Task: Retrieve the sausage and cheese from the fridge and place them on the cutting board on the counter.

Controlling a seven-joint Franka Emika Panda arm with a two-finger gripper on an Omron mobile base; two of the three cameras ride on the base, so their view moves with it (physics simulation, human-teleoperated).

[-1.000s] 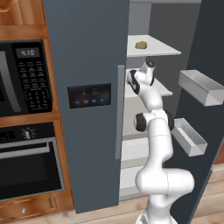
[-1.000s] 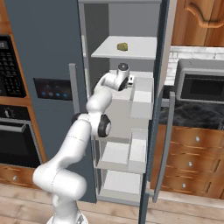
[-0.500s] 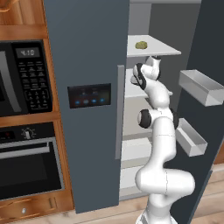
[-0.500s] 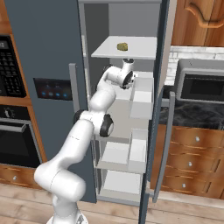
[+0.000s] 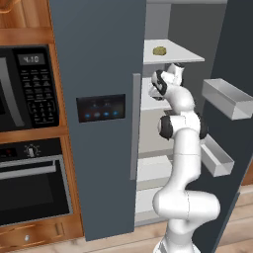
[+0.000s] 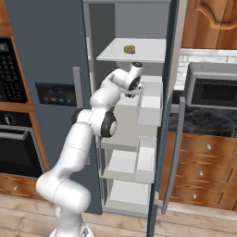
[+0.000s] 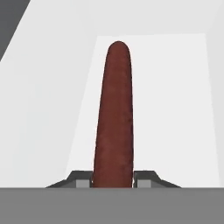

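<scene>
The arm is still inside the fridge (image 5: 99, 123), its wrist turning up under the shelf. The gripper (image 7: 112, 180) has closed its fingers onto the sausage (image 7: 114, 118) between them.

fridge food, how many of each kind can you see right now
sausage: 1, between the tips of the shut hand
cheese: 1, on the upper shelf
total: 2

I am viewing wooden cabinetry housing a black microwave (image 5: 24, 89) above a built-in oven (image 5: 29, 185); wood plank floor (image 6: 185, 224) below.
</scene>
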